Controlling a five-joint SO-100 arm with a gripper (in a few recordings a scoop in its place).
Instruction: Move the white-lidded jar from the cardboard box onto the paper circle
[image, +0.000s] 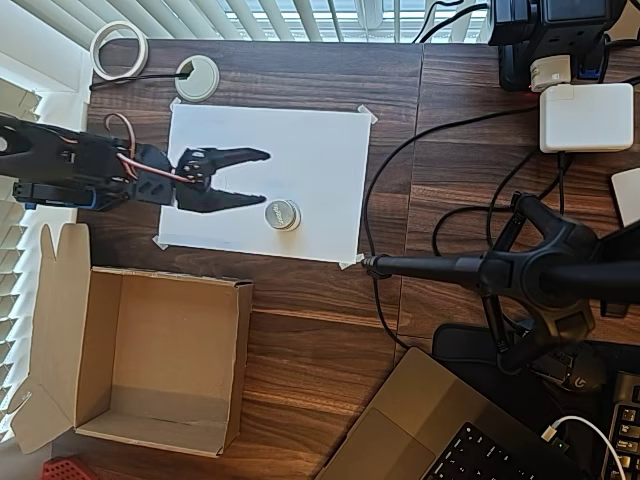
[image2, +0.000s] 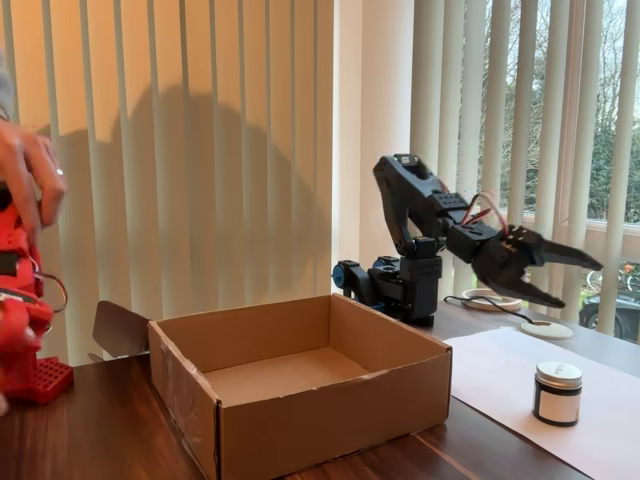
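Cardboard box up front sits empty, and the white-lidded jar is already standing on the white sheet. Gripper hangs spread wide, holding nothing, so I'd just back it off without bumping that jar.

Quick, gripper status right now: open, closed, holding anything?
Gripper: open, holding nothing, raised above the white sheet. The white-lidded jar stands free on the sheet, outside the cardboard box.
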